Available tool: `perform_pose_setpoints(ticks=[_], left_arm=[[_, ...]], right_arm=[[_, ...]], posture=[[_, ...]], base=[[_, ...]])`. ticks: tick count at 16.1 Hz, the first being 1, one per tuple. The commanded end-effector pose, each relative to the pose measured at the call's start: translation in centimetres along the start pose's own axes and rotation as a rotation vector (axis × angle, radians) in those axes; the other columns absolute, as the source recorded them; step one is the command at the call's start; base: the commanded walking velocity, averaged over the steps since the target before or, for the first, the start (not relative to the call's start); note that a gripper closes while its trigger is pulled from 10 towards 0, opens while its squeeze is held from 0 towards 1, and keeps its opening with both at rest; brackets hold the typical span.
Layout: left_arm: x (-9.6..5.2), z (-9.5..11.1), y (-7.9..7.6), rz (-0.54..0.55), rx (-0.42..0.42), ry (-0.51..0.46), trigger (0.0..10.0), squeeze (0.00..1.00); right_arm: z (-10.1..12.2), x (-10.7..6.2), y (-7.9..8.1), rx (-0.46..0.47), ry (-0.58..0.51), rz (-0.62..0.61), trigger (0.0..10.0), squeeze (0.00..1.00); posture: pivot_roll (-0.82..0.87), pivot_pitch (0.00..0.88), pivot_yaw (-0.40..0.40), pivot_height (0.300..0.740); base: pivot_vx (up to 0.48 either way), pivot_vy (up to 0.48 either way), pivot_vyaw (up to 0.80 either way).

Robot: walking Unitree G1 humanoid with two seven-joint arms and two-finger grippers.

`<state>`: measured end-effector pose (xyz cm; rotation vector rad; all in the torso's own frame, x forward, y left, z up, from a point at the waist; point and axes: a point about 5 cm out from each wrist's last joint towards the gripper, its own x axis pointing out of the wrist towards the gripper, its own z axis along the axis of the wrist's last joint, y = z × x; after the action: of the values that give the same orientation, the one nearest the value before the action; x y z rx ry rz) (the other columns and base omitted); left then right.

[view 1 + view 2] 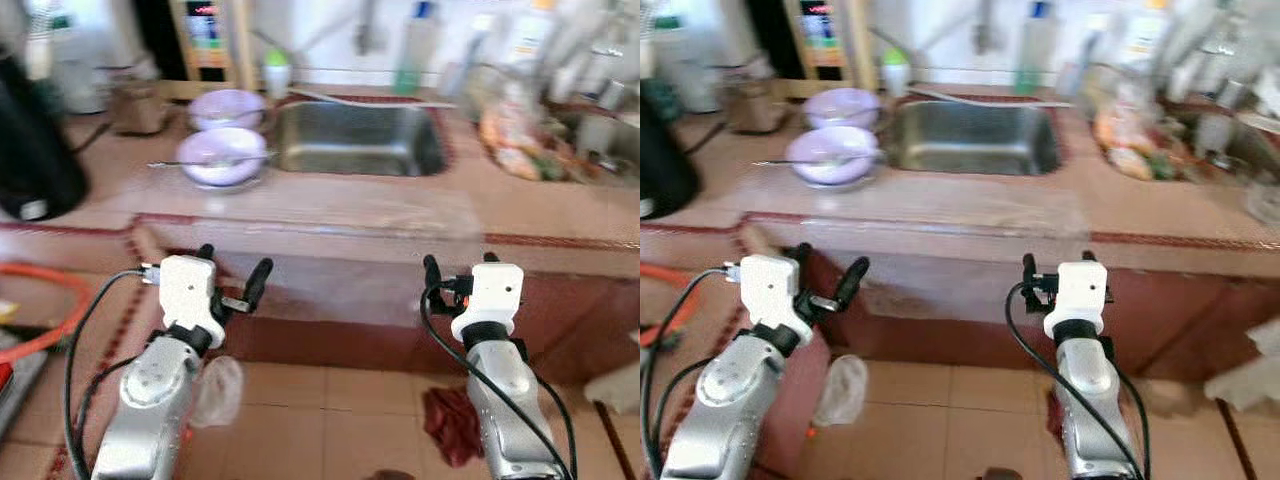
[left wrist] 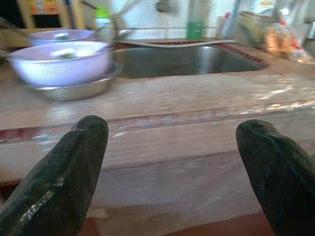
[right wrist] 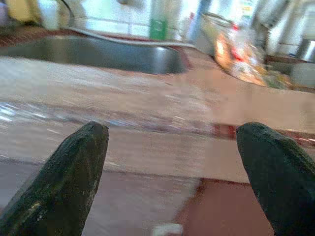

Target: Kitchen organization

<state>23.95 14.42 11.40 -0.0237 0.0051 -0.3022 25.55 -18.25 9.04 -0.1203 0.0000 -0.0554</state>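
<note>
Nearest, on the tiled floor point(image 1: 330, 400), a dark red rag point(image 1: 452, 424) lies beside the right arm and a clear plastic bag point(image 1: 218, 390) beside the left. Both arms are raised in front of the tabletop point(image 1: 330, 205) edge, above its surface. The left end effector point(image 1: 232, 270) has its 2 black fingers spread apart, holding nothing; the right end effector point(image 1: 460, 266) is likewise apart and empty — its wrist view shows the gap wide.

On the tabletop, left of the steel sink point(image 1: 358, 138), sits a lilac bowl point(image 1: 222, 155) on a steel plate with a spoon point(image 1: 200, 162) across it; a second lilac bowl point(image 1: 228, 105) stands just behind. Right of the sink lies a bag of food point(image 1: 515, 145) — contents blurred. A green-capped bottle point(image 1: 276, 72) stands at the back.
</note>
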Motion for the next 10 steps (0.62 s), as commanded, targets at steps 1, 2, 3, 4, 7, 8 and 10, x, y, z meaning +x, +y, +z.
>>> perform_pose_setpoints(ticks=[1, 2, 3, 4, 7, 8, 10], left_arm=[[0.1, 0.4, 0.2, 0.010, 0.024, -0.016, 10.0, 0.00], [0.0, 0.5, 0.3, 0.019, 0.030, -0.022, 10.0, 0.00], [0.0, 0.7, 0.7, 0.073, 0.085, -0.041, 10.0, 0.00], [0.1, 0.7, 1.8, 0.232, 0.231, -0.047, 10.0, 0.00], [0.1, 0.1, 2.7, 0.257, 0.082, -0.019, 10.0, 0.00], [0.2, 0.1, 2.8, 0.253, 0.087, -0.023, 10.0, 0.00], [0.5, 0.8, 2.2, 0.215, 0.072, -0.055, 10.0, 0.00]], right_arm=[[0.2, 0.2, 0.1, -0.008, -0.010, 0.008, 10.0, 0.00], [0.3, 0.2, 0.3, -0.007, -0.014, 0.014, 10.0, 0.00], [0.5, 0.2, 0.5, -0.011, -0.022, 0.027, 10.0, 0.00], [0.4, 0.1, 0.9, -0.018, -0.024, 0.048, 10.0, 0.00], [0.6, 0.2, 1.5, -0.006, -0.039, 0.062, 10.0, 0.00], [0.8, 0.3, 1.7, -0.009, -0.048, 0.072, 10.0, 0.00], [1.3, 0.6, 1.9, -0.022, -0.082, 0.089, 10.0, 0.00]], posture=[[-0.03, 0.004, 0.022, 0.740], [-0.03, 0.007, 0.023, 0.740], [-0.03, 0.007, 0.024, 0.740], [-0.03, 0.007, 0.024, 0.740], [-0.03, 0.005, 0.037, 0.740], [-0.02, 0.008, 0.038, 0.740], [-0.02, 0.012, 0.039, 0.740]], base=[[0.000, -0.450, 0.00], [0.000, -0.458, 0.00], [0.000, 0.000, 0.00], [0.000, 0.000, 0.00], [0.000, 0.000, 0.00], [0.000, 0.000, 0.00], [0.000, 0.000, 0.22]])
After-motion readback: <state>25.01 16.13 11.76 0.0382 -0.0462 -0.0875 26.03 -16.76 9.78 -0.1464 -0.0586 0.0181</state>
